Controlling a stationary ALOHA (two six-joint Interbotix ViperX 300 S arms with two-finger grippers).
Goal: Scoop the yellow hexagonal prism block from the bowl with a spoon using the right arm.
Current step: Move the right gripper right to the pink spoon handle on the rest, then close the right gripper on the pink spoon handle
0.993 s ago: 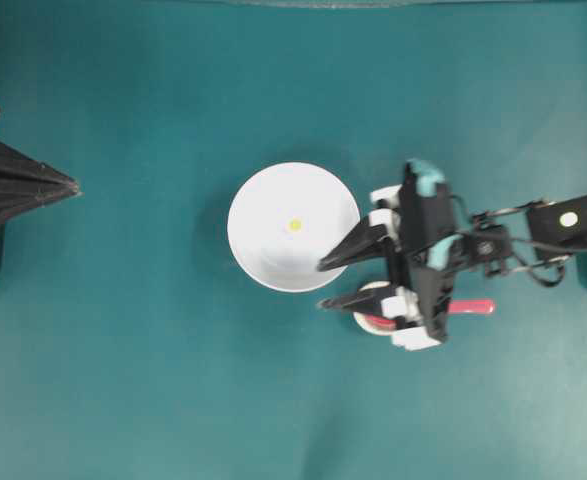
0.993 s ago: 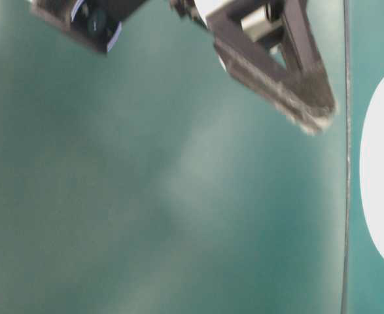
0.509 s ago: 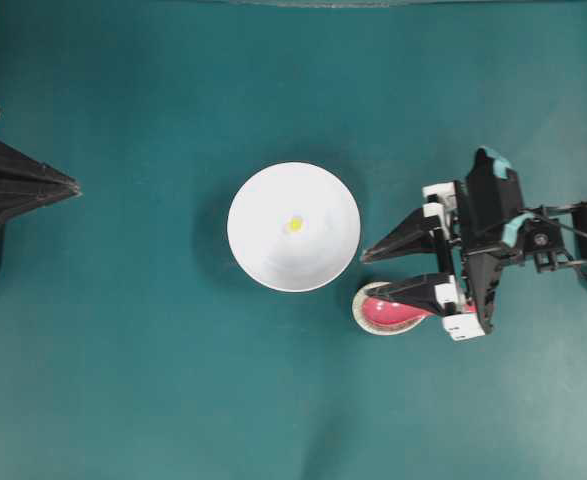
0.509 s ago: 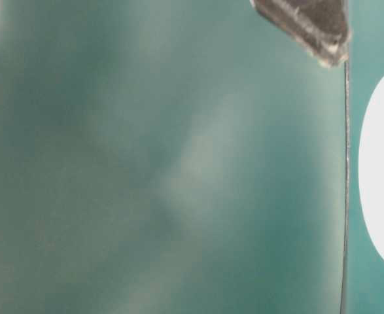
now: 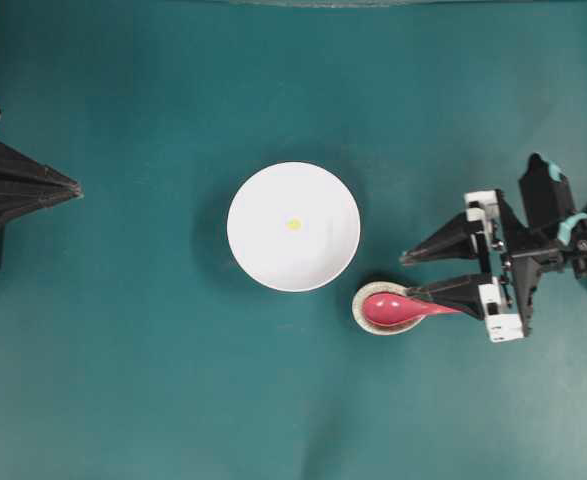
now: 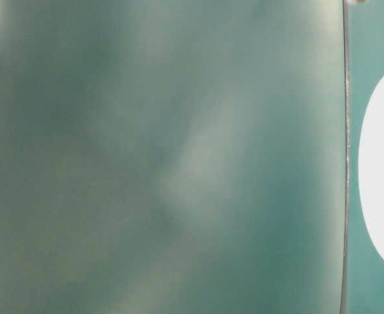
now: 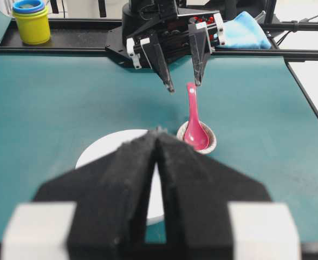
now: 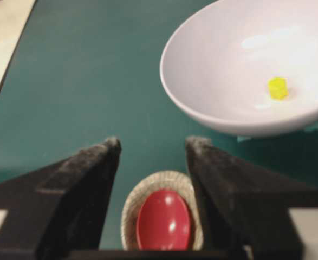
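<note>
Yellow hexagonal prism block (image 5: 294,224), tiny and bright, down in the middle of the big white bowl (image 5: 258,255). Same little block (image 8: 278,88) seen from the right wrist view, resting on the bowl's (image 8: 202,65) pale inside, touched by nothing.

Pink-red spoon (image 5: 398,309) lying with its scoop in a small speckled dish (image 5: 358,311), just beside the bowl's lower right rim. Handle poking out toward the right gripper (image 5: 421,274). From the left wrist view, spoon (image 7: 193,119) leaning up out of the dish (image 7: 212,142), handle end rising toward the black fingers.

Right gripper spread wide, holding nothing. One finger over the spoon handle from above, other finger off to the side over bare green table (image 5: 153,380). Touching the handle or not: too hard to tell.

Left gripper (image 5: 75,185) far off at the left edge, well away from the bowl. Jaws pressed together to a point, nothing between them.

Table-level view mostly green blur, with a slice of the bowl (image 6: 381,176) at the right edge.
</note>
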